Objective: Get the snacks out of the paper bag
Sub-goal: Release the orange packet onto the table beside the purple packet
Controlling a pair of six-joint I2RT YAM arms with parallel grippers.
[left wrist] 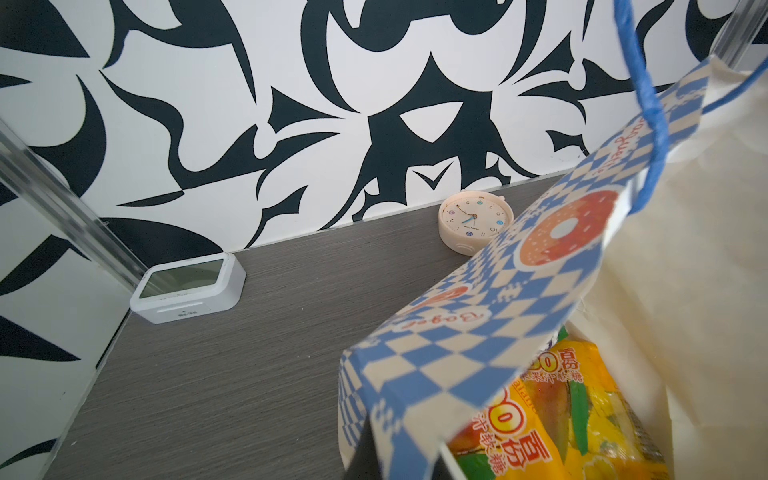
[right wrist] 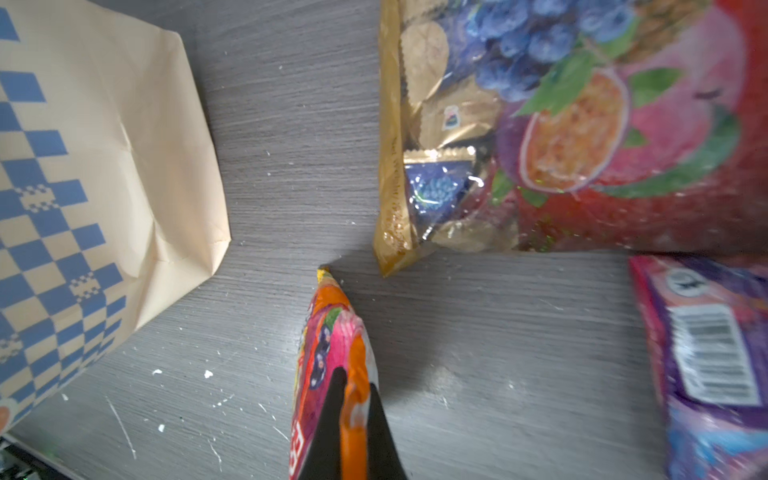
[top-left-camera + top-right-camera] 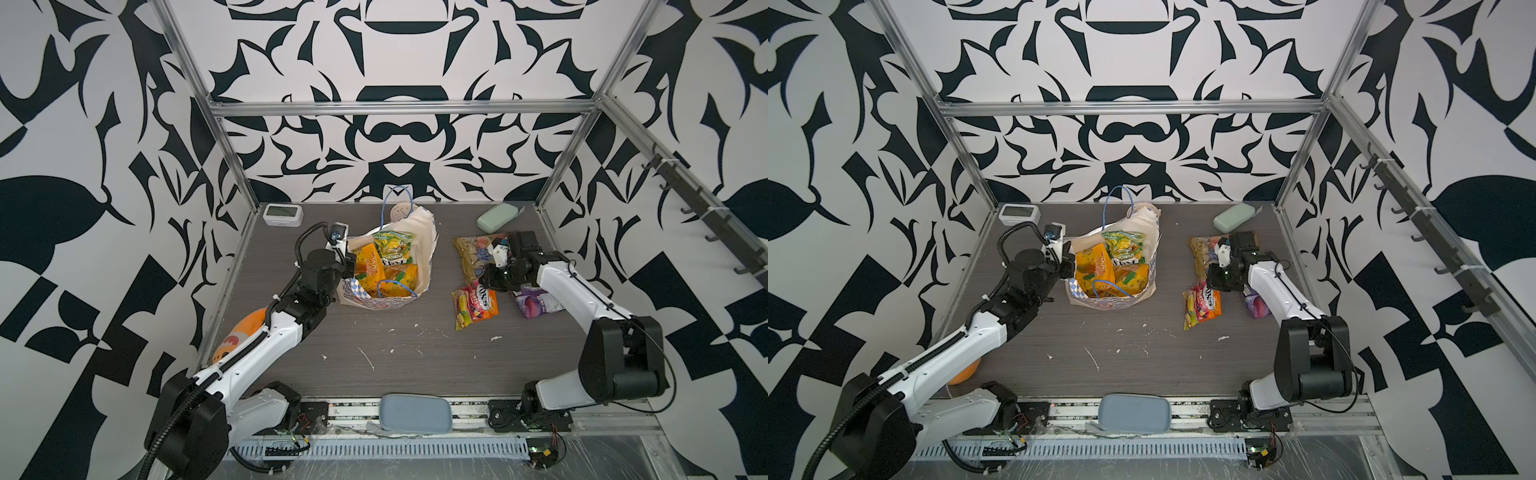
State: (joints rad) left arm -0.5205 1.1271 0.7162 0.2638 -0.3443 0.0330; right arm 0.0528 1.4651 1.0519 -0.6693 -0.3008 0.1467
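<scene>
A: Status, L gripper (image 3: 348, 267)?

B: Jaws together on the left rim of the paper bag (image 3: 424, 249). In the left wrist view the bag's checked rim runs between the fingers. Bag stands on the table (image 3: 415, 353), centre-rear, mouth up and open.

A: Bag contents?

B: Three pkts visible inside. Yellow-orange pkt no. 1 (image 3: 368, 268) and yellow-orange pkt no. 2 (image 3: 401, 280) sit side by side. Green-yellow pkt (image 3: 392, 246) lies over their rear ends.

A: R gripper (image 2: 358, 415)?

B: Clamped on the orange edge seam of the pink-orange pkt (image 2: 328, 332). Pkt is right of the bag, apart from it. Cannot tell whether it is clear of the table.

A: Other pkts outside the bag?

B: Two. Candy pack (image 3: 469, 259) lies flat to the rear, partly under the R wrist. Purple pkt (image 3: 538, 305) lies right of the pink-orange pkt, partly under the arm, barcode side up per right wrist view.

A: Non-task items?

B: Mint green case (image 3: 496, 218) at rear right. Digital clock (image 1: 187, 286) in rear left corner. Round clock (image 1: 476, 220) behind the bag.
</scene>
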